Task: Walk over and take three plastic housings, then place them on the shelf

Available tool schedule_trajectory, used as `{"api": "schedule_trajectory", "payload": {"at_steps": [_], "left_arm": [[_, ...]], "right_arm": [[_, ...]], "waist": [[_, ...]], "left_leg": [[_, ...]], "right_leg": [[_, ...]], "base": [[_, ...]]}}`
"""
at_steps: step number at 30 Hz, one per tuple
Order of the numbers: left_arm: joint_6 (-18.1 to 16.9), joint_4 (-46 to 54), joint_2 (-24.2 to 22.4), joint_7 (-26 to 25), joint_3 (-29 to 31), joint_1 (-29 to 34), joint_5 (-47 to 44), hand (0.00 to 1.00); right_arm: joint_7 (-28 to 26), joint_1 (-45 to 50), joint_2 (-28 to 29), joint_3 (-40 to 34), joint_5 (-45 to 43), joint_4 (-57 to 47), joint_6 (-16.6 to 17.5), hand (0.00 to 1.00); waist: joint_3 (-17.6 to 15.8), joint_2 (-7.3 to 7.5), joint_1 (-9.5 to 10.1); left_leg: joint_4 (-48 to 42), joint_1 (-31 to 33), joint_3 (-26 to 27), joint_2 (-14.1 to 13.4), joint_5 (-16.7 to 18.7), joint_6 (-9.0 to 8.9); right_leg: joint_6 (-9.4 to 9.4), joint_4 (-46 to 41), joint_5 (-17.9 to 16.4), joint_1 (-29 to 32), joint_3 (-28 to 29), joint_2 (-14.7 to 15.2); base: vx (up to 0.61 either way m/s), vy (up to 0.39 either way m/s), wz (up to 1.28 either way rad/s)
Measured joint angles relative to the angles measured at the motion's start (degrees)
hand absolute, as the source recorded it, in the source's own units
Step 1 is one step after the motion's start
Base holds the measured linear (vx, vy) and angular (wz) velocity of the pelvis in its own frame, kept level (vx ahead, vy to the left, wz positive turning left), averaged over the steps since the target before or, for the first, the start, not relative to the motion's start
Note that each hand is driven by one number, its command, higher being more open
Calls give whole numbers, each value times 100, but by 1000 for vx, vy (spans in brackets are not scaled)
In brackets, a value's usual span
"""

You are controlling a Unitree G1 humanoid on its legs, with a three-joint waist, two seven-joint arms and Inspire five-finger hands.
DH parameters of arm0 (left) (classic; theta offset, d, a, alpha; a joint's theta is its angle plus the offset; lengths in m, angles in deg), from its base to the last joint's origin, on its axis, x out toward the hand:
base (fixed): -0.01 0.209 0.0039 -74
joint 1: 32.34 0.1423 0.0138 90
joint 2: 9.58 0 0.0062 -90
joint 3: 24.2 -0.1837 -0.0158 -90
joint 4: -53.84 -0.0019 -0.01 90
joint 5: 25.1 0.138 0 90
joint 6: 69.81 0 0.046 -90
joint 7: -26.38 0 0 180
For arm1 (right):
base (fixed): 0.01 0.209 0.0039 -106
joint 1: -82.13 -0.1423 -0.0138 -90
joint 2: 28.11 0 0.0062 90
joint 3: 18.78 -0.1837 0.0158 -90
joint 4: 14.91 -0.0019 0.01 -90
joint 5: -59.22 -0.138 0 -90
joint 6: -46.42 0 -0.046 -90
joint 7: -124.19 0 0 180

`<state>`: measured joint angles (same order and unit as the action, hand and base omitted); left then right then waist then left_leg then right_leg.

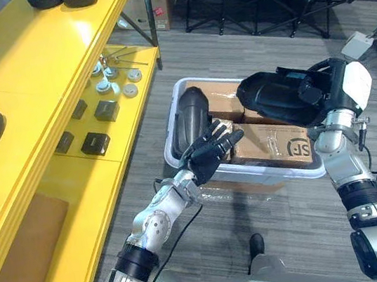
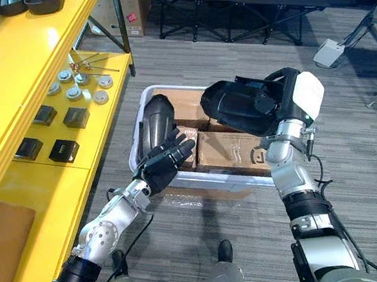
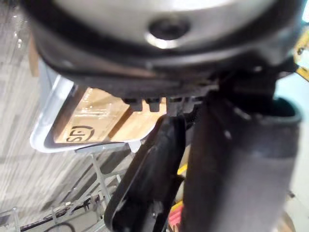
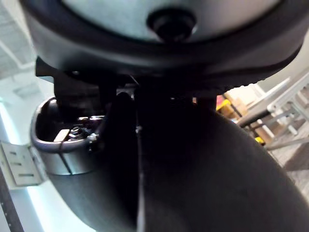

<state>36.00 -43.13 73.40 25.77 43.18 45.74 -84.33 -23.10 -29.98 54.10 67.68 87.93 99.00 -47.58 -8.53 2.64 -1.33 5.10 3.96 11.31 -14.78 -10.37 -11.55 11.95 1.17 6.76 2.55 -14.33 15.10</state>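
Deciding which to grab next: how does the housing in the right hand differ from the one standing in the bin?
The held housing is gripped by the right hand above the bin; the bin housing stands inside its left end, ungripped, the left hand open beside it. The held housing lies roughly level, hollow side showing; the bin housing stands on end, smooth back showing. Both are black shells.

Through the head cameras I see a bright, evenly lit room; the light comes from above, I think. The top of the yellow shelf [image 1: 54, 47] shines softly and the wrap on the boxes [image 1: 274, 144] glints. Up close, my right hand [image 4: 159, 53] and its plastic housing [image 4: 217, 183] look almost black against a pale glow.
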Motion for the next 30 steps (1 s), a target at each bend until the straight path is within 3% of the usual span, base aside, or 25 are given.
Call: {"api": "schedule_trajectory", "payload": {"at_steps": [4, 12, 20, 30], "left_arm": [[79, -221, -23, -197, 11, -14, -395, 100], [328, -712, -32, -428, 121, -250, -1635, 100], [424, -1087, -257, -539, 16, -391, -2644, 100], [-42, -1299, -411, -426, -210, -428, -3321, 100]], "right_arm": [[131, 81, 14, 88, 303, -149, 158, 0], [592, 559, 241, 96, 932, -656, 1116, 0], [840, 851, 375, 341, 1476, -971, 1927, 0], [894, 1386, 594, 684, 1823, -1099, 2539, 0]], "waist": [[9, 13, -25], [207, 178, -37], [235, 185, -71], [249, 185, -66]], "left_leg": [[-10, -66, 29, 0, 22, -6], [-19, -81, 62, 8, 55, -8], [-16, -159, 73, 9, 139, -49], [-20, -223, 92, 9, 146, -42]], "right_leg": [[4, 19, 5, -55, 27, -1], [11, 92, 36, -81, 33, -1], [10, 116, 34, -149, 42, -1], [10, 117, 34, -176, 68, -1]], "base": [[4, -6, -3], [4, -2, 0], [0, 0, 0], [3, -2, -1]]}}
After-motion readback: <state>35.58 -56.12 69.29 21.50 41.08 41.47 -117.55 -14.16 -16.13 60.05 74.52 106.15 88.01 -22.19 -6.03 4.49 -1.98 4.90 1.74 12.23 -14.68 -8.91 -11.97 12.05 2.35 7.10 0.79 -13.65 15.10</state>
